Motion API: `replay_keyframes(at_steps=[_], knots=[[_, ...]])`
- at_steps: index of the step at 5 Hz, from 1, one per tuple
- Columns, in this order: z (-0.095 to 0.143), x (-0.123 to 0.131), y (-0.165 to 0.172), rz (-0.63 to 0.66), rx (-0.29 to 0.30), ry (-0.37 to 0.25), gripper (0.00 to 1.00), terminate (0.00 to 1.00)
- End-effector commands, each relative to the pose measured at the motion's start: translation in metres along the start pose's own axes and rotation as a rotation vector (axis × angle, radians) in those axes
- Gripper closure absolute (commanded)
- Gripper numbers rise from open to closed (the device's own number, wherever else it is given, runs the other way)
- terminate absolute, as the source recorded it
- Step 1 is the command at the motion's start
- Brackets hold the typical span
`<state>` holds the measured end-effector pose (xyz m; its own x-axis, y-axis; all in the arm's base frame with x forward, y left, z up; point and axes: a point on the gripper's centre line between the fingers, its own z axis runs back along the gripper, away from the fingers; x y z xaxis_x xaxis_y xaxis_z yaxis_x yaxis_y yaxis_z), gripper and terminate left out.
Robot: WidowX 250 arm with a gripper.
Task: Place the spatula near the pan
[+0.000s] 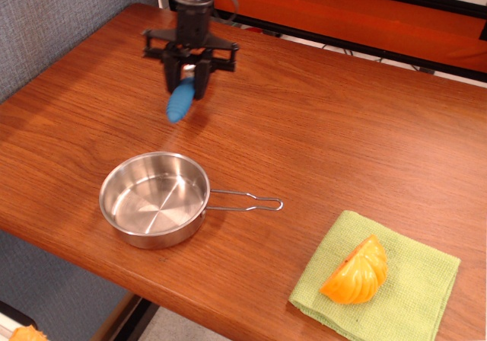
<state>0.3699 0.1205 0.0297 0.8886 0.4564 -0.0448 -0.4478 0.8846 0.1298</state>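
Note:
The pan (154, 198) is a small round shiny steel pan near the table's front left, its thin wire handle (247, 201) pointing right. My gripper (188, 76) hangs above the table behind the pan, shut on the spatula (181, 101). The spatula's blue ribbed handle sticks out downward and toward the pan, held in the air. Its metal head is hidden between my fingers.
A green cloth (377, 284) lies at the front right with an orange shell-shaped object (356, 271) on it. The wooden table (342, 135) ends in a front edge just past the pan. A grey wall panel stands at the left.

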Motion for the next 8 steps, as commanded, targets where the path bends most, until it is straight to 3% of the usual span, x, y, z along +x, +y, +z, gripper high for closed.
replay_keyframes(at_steps=[1,2,4,6,8], knots=[[0.021,-0.017,0.024,0.134,-0.009,-0.094,1.0,0.0],[0.014,-0.026,0.037,0.168,0.0,-0.092,1.0,0.0],[0.01,-0.038,0.061,0.106,0.021,-0.104,1.0,0.0],[-0.001,-0.069,0.075,0.107,0.033,-0.144,1.0,0.0],[-0.029,-0.07,0.088,0.063,0.019,-0.156,1.0,0.0]])
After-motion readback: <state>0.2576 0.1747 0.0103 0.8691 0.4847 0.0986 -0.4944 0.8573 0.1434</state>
